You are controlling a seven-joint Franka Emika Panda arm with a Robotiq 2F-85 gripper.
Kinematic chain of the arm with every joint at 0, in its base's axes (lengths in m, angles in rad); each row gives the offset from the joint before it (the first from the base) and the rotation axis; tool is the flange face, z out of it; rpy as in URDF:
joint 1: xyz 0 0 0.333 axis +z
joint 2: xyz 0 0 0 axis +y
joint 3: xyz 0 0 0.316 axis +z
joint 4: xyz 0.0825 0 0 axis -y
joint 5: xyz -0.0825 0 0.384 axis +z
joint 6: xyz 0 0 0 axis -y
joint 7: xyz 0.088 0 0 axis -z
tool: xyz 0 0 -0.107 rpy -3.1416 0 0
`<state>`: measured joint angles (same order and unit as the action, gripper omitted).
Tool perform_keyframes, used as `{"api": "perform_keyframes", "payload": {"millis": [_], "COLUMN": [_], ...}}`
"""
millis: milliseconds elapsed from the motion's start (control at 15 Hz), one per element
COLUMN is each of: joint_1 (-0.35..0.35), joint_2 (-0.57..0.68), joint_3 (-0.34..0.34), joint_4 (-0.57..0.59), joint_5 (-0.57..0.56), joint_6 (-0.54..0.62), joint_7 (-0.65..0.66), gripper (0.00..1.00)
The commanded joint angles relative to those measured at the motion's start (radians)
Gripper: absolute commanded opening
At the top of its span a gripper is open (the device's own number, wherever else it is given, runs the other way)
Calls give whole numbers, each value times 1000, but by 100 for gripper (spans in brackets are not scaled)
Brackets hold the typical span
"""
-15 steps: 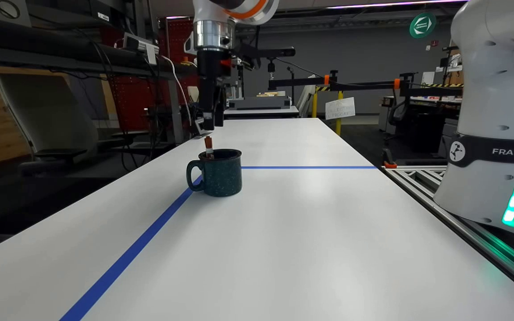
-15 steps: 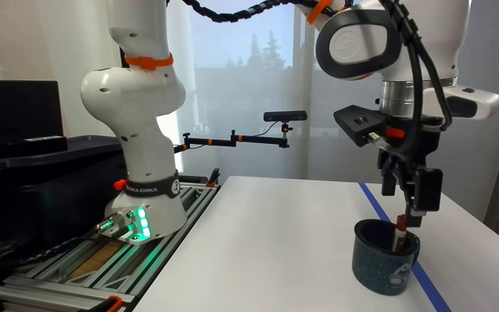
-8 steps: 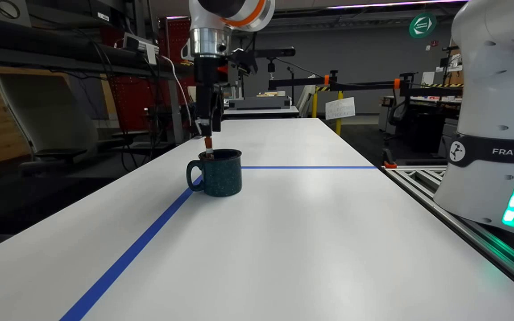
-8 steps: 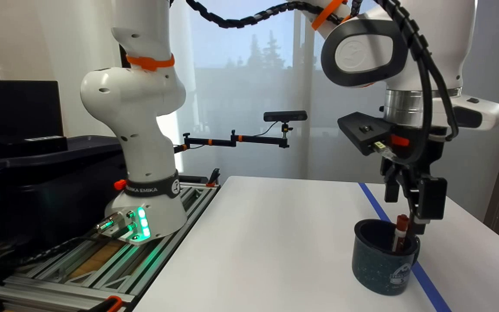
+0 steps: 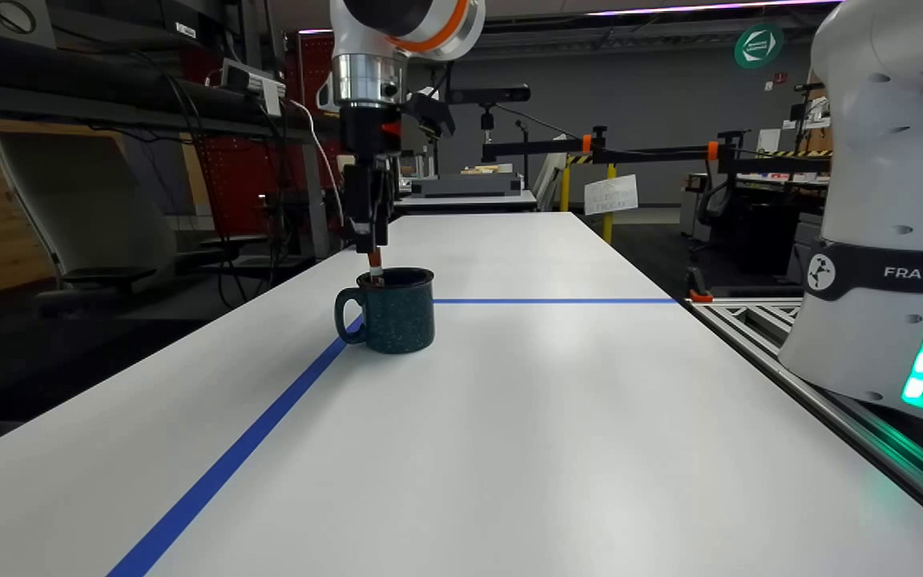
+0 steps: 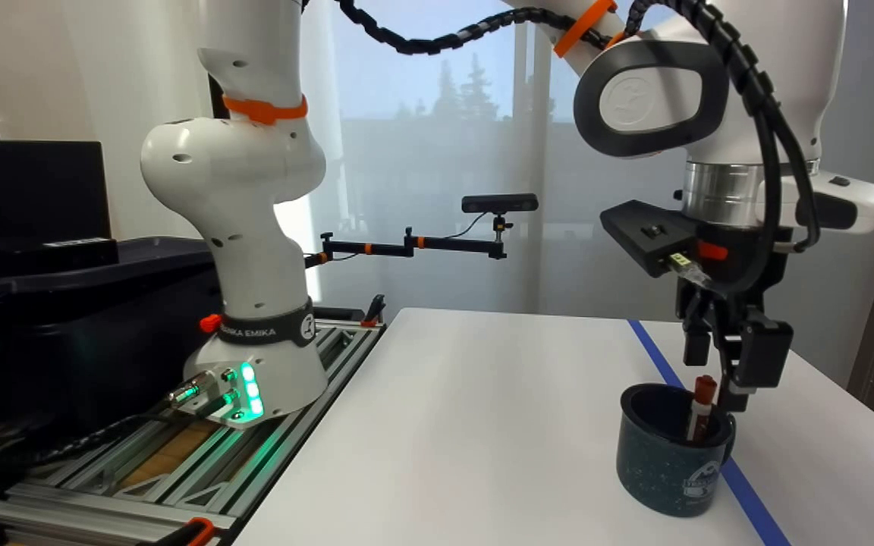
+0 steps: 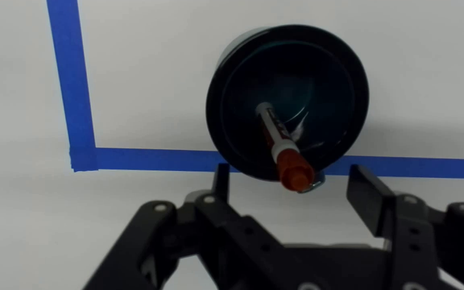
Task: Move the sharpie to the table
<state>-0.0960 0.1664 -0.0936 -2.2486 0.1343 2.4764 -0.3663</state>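
Note:
The sharpie, with a reddish-brown cap and a white and dark body, leans tilted inside the dark teal mug in both exterior views (image 5: pixel 375 258) (image 6: pixel 701 402) and the wrist view (image 7: pixel 282 141). The mug (image 5: pixel 400 320) (image 6: pixel 661 470) (image 7: pixel 332 92) stands upright on the white table (image 5: pixel 550 433) (image 6: pixel 467 425) (image 7: pixel 147 88). My gripper (image 7: pixel 290 171) is open and empty; in the wrist view its fingers stand left and right of the sharpie's cap, apart from it. In both exterior views, the gripper (image 5: pixel 371 242) (image 6: pixel 718 379) is just above the mug's handle side, near the cap's height.
Blue tape (image 5: pixel 237 461) (image 6: pixel 752 500) (image 7: pixel 155 160) runs along the table past the mug. The white robot base (image 5: pixel 870 344) (image 6: pixel 255 379) with a green light stands beside the table on a metal frame. A black camera arm (image 6: pixel 444 244) reaches over the table's side.
My gripper has moved down toward the sharpie's cap and a little toward the mug's handle side. The sharpie and the mug have not moved. The gripper stays open.

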Motion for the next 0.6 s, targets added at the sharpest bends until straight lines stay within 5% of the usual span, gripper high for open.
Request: {"api": "perform_keyframes", "payload": {"millis": [0,467,533], "joint_1": [-14,-22,-24], "joint_2": [21,38,40], "joint_3": [19,25,25], "joint_4": [18,26,28], "joint_5": [1,2,2], "joint_6": [7,12,12], "joint_7": [13,18,17], "gripper": [79,45,34]}}
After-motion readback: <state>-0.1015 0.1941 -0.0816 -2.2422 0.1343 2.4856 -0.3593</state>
